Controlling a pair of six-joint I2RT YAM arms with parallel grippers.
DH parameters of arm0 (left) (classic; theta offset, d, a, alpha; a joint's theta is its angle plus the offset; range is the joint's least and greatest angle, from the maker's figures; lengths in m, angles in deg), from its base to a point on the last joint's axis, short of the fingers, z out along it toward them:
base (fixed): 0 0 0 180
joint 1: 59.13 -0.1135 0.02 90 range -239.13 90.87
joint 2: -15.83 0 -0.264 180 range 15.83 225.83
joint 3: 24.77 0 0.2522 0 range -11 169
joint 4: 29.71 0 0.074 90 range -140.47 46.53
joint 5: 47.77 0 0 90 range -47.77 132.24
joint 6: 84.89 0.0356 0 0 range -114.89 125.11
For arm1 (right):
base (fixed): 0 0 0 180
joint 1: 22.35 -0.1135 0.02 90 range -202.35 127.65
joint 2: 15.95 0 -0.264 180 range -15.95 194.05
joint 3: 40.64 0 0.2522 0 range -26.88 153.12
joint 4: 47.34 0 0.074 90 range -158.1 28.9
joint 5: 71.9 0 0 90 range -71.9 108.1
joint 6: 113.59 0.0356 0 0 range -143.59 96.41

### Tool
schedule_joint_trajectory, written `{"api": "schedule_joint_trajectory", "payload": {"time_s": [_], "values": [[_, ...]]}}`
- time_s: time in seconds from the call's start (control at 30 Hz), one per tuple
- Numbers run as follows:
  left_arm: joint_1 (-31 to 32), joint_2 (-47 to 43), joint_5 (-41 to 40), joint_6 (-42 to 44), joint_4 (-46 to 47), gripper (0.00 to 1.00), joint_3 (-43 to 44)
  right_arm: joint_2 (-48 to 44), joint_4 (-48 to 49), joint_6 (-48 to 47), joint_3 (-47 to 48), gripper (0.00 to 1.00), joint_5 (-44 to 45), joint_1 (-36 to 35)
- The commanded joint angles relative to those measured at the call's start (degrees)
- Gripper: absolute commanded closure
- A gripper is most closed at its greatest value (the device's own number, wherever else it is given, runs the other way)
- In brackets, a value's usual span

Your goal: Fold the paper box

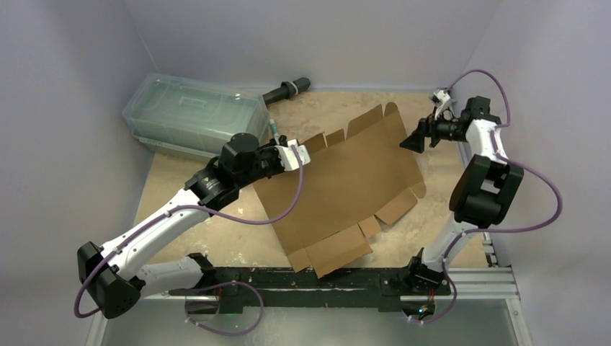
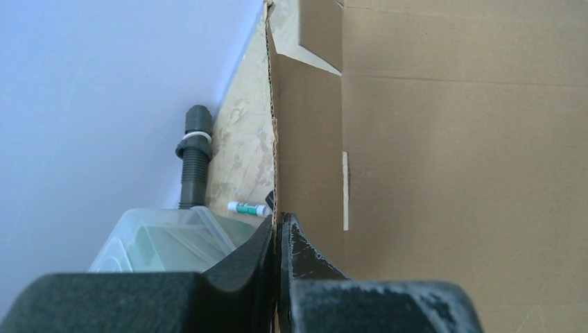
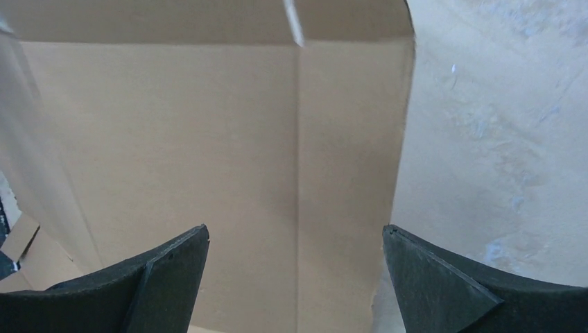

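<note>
Two arms on this one, and only one has a hold on anything. The paper box [image 1: 346, 180] is an unfolded brown sheet with flaps all round. It's spread across the middle of the table [image 1: 317, 108] and turned at an angle, one flapped end near the arm bases and the other reaching toward the back wall.

The left fingers [image 2: 298, 246] are pinched tight on the sheet's left edge. In the wrist view the corrugated edge runs straight down into the seam between them, with the big panel stretching off to one side.

The right fingers [image 1: 416, 139] are spread wide at the sheet's far right edge, holding nothing. In that wrist view the cardboard's edge strip and its crease line sit in the gap between the two tips, with bare table past the edge. I can't tell whether they touch the board.

Off to the left there's a clear plastic container [image 1: 194, 112] against the wall, a dark ribbed tube [image 1: 287, 90] behind it, and a small green-and-white stick [image 2: 248, 208] nearby.
</note>
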Motion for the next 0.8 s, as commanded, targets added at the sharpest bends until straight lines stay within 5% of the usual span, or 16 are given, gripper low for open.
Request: {"api": "schedule_joint_trajectory", "payload": {"time_s": [0.0,0.3,0.6,0.77], "values": [[0.5,-3.1,-0.7,2.0,2.7,1.00,0.0,1.8,2.5,2.6,1.5,0.01,-1.0,0.8],[1.2,-4.2,-0.7,3.4,1.8,1.00,0.7,3.7,8.8,5.2,0.3,0.01,-2.6,1.6],[1.9,-4.5,-0.8,5.2,1.6,1.00,1.6,14.5,-11.2,-13.4,11.3,0.01,-10.8,1.5],[2.3,-4.3,-0.8,5.8,1.7,1.00,2.2,19.5,-15.8,-15.8,16.3,0.01,-11.4,1.2]]}}
